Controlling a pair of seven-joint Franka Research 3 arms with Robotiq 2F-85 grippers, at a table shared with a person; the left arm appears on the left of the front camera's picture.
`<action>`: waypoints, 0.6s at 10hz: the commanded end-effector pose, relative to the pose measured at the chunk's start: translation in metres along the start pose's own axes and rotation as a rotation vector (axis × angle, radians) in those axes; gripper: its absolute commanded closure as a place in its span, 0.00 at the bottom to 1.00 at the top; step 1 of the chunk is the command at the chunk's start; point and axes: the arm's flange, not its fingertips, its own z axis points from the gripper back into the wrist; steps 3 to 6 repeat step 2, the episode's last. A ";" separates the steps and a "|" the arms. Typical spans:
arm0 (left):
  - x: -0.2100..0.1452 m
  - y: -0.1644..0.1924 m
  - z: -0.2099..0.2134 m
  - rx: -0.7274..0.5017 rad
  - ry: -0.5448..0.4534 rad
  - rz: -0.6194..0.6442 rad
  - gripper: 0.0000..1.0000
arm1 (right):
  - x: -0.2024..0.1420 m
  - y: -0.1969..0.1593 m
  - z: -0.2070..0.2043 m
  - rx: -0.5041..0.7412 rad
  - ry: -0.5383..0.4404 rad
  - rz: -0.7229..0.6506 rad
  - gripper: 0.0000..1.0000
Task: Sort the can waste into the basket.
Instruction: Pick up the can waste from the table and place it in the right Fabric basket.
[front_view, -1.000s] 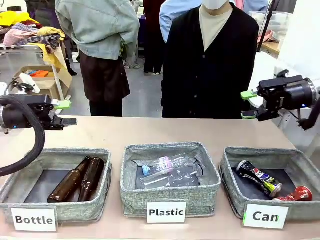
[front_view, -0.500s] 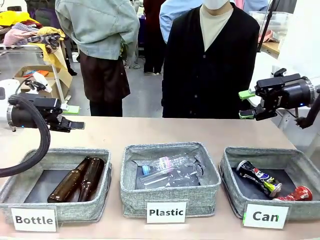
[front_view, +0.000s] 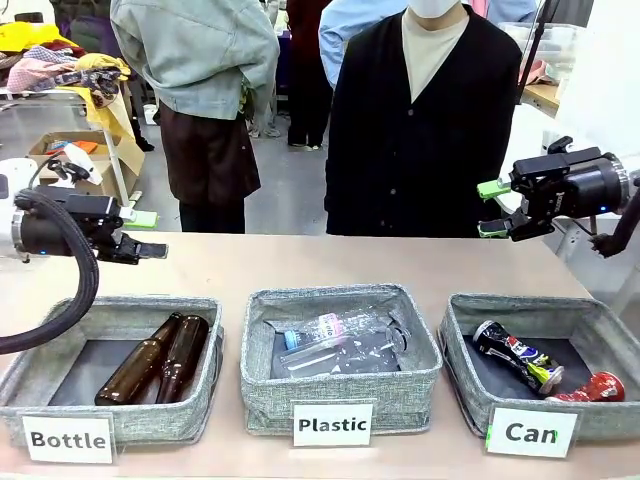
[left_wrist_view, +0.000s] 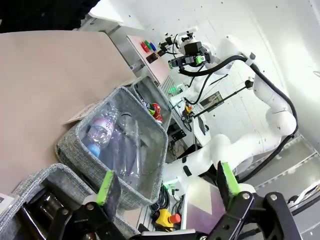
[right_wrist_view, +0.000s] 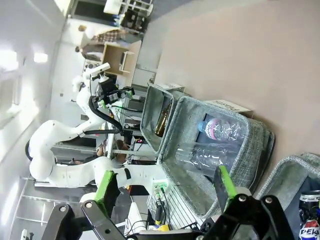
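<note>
While both arms hang above the tabletop (front_view: 220, 270) with nothing in their grip, the two crushed cans lie in the Can basket (front_view: 460, 335) at the near right: the black can (front_view: 515, 355) slants across the dark floor and the red can (front_view: 592, 389) lies just beside it toward the near right corner. Left gripper (front_view: 143, 233) hovers at the far left over the Bottle bin (front_view: 110, 312), its jaws apart, as the green pads (left_wrist_view: 106, 184) in the left wrist view show. Right gripper (front_view: 492, 209) hovers at the far right, beyond the Can basket, its jaws also apart. Plastic bin (front_view: 262, 385) sits in the middle with clear bottles (front_view: 340, 340) inside, and two brown bottles (front_view: 155, 358) lie in the Bottle bin
</note>
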 end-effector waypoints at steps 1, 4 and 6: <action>0.002 -0.003 0.002 0.004 0.005 0.006 0.00 | -0.001 0.002 0.000 0.006 -0.003 -0.001 0.00; 0.002 -0.003 0.002 0.004 0.005 0.006 0.00 | -0.001 0.002 0.000 0.006 -0.003 -0.001 0.00; 0.002 -0.003 0.002 0.004 0.005 0.006 0.00 | -0.001 0.002 0.000 0.006 -0.003 -0.001 0.00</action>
